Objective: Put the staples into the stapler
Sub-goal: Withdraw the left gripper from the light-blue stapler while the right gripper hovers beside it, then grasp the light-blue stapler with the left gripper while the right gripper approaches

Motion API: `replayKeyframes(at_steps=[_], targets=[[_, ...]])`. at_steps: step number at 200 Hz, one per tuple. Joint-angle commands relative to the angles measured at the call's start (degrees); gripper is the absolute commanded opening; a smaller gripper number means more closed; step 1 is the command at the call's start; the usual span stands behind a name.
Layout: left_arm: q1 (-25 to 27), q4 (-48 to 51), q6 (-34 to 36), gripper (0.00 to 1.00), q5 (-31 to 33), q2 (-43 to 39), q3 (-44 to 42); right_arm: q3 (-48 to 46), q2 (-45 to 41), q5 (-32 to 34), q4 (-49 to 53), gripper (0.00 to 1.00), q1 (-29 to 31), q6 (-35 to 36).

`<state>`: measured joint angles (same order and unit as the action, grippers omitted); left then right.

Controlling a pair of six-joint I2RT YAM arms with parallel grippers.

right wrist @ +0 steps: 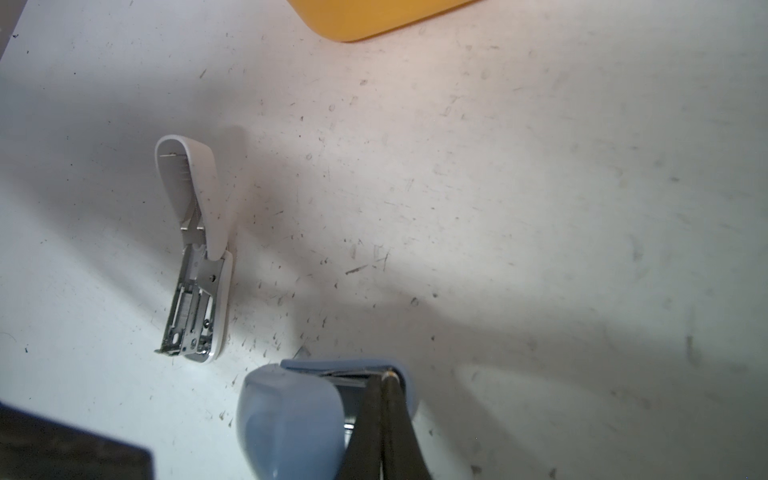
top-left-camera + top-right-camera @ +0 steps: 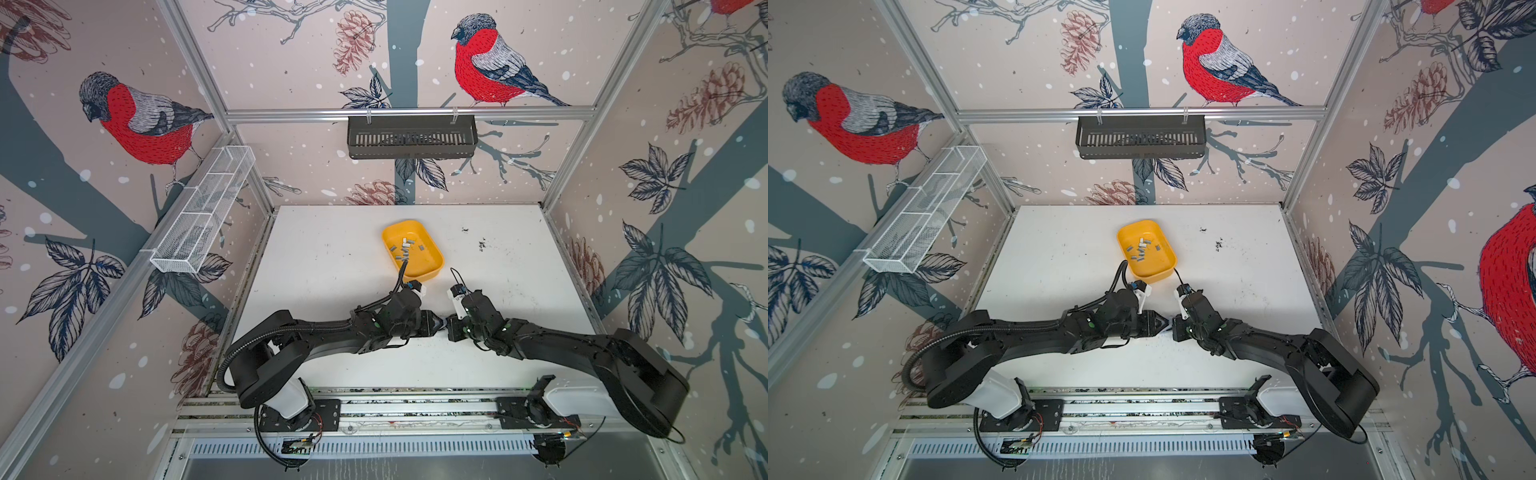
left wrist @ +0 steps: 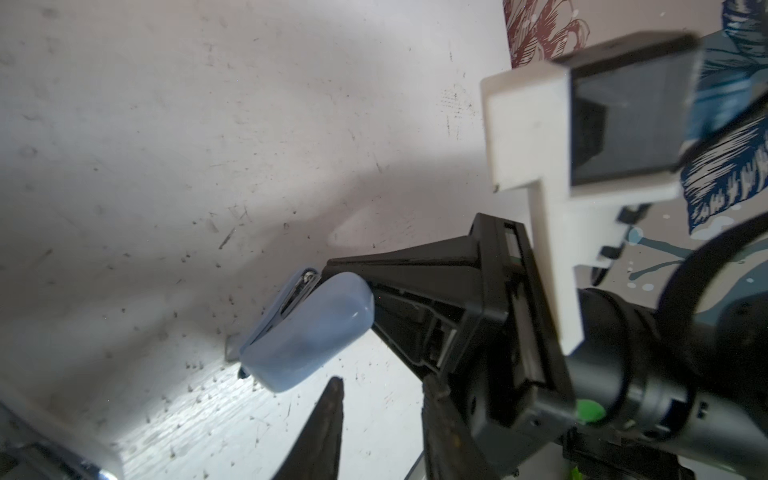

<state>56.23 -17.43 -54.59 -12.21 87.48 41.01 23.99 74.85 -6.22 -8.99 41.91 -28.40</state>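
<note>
Silvery staples (image 2: 405, 249) lie loose in the yellow tray (image 2: 434, 272), upper centre: probably light, stiff and slippery, best pinched across a strip's long sides. The right gripper (image 1: 384, 378) clamps the blue stapler (image 1: 291, 415); the left gripper (image 2: 439, 323) stands part open.

No text, brand, number or sign can be read anywhere. In a top view, the small white plastic camera mount (image 2: 455, 297) just behind the right gripper (image 2: 446, 324) carries a few dark marks that might be lettering. They are too small and blurred to make out.
</note>
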Motion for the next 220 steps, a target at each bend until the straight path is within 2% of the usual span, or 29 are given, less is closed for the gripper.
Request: replayKeyframes(at_steps=[1, 33, 71, 141, 172, 220], targets=[[-0.28, -2.28, 2.0, 0.31, 1.78, -3.67, -0.78, -0.11, -0.69, 0.33, 0.2, 0.09, 0.07, -0.24], [-0.94, 2.15, 7.53, 0.31, 1.06, -8.37, -1.6, -0.3, -1.7, 0.84, 0.2, 0.17, -0.05, -0.64], [-0.91, 7.02, 13.99, 0.42, -0.12, -12.89, -4.5, -0.06, -2.78, 1.75, 2.07, 0.23, -0.35, -1.13], [0.12, 11.34, 25.6, 0.65, 1.13, -25.5, -11.94, -2.34, -17.33, 3.36, 10.05, 0.26, -1.22, -2.05], [0.16, 13.39, 32.42, 0.68, -0.62, -22.01, -9.27, -3.57, -23.27, 2.53, 12.3, 0.31, -1.39, -2.36], [0.53, 21.53, 45.67, 0.67, 0.23, -7.76, 2.92, -5.04, -29.24, 2.57, 14.22, 0.35, -1.71, -3.22]])
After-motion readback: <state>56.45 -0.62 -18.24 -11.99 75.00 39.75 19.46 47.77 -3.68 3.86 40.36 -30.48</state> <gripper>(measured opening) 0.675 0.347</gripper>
